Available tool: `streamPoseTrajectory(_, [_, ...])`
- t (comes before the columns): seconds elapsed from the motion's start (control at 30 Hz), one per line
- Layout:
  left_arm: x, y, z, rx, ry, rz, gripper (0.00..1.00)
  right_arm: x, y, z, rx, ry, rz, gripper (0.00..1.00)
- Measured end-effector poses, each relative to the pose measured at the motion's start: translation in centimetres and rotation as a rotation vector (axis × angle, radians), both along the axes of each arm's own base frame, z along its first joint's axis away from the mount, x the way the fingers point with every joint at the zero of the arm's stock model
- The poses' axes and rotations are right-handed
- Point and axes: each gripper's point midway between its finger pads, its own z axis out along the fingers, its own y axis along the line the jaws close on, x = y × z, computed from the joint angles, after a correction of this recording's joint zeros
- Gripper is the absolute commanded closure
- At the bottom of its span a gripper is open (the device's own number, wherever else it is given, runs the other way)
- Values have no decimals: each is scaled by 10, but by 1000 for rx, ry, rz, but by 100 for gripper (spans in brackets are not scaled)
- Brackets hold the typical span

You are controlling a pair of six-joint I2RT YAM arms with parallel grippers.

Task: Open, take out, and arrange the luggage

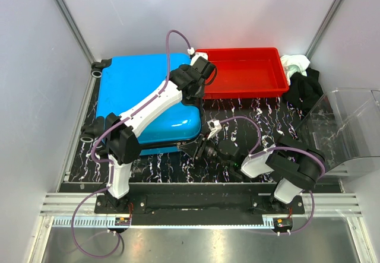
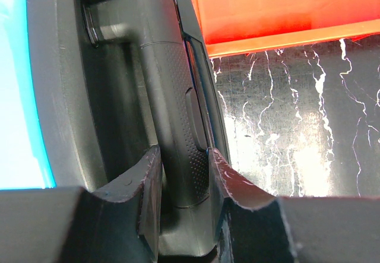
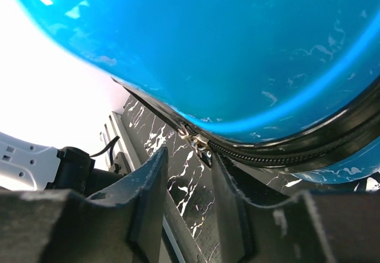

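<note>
The luggage (image 1: 136,91) is a bright blue hard-shell suitcase lying flat on the left half of the mat, with black wheels on its left side. My left gripper (image 1: 202,73) reaches over it to its right edge. In the left wrist view its fingers (image 2: 148,180) are shut on the black side handle (image 2: 172,97). My right gripper (image 1: 199,148) is at the suitcase's front right corner. In the right wrist view it (image 3: 189,156) is open, with the metal zipper pulls (image 3: 199,143) just at its fingertips on the black zip line under the blue shell (image 3: 237,49).
A red plastic tray (image 1: 246,73) stands right of the suitcase, close to the handle (image 2: 267,13). Black and white cloths (image 1: 303,76) lie at the back right. A clear plastic bin (image 1: 350,132) stands at the right edge. The mat (image 1: 249,111) is black marble-patterned.
</note>
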Motion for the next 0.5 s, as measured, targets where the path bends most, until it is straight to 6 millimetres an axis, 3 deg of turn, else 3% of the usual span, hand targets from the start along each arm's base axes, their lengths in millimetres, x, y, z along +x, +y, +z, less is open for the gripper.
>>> streamPoseTrajectory(0.23, [0,0,0,1,-1,-3,100,4,4,-6,-27,35,-9,75])
streamPoseTrajectory(0.43, [0,0,0,2,-1,-3,100,7,4,-12,-50,65,-32,98])
streamPoseTrajectory(0.5, [0,0,0,3,-2,-4,100,8,4,-10,-49,74,-39,100])
